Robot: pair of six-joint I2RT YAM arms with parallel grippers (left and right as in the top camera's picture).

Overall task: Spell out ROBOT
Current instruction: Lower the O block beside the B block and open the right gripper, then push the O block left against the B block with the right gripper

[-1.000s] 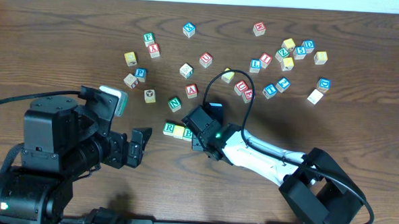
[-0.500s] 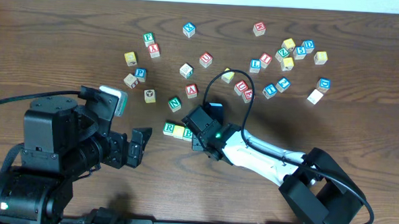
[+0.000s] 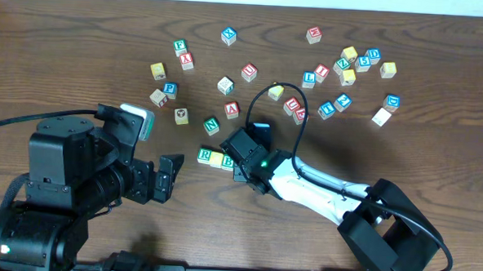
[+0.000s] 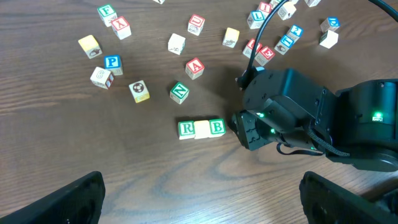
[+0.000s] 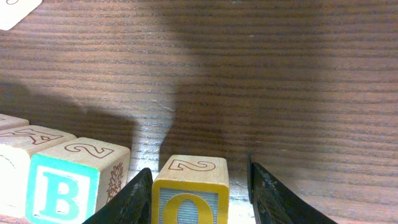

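O cube point(image 5: 188, 190) beside B cube point(image 5: 65, 183)

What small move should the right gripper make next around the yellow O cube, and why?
Probably lift the right gripper straight up. The O cube stands on the table beside the B cube, with a gap to one finger, so it looks released; sideways motion might knock either cube.

- The overhead view looks straight down from high above and takes in the whole counter point(image 3: 83, 30).
- The left wrist view looks down at a slant from middle height. It shares with the overhead the R cube point(image 4: 186, 129), the B cube point(image 4: 216, 127) and the N cube point(image 4: 179, 93).
- The right wrist view sits very low and near, looking steeply down at the counter — it shares the B cube and the yellow cube to its left.
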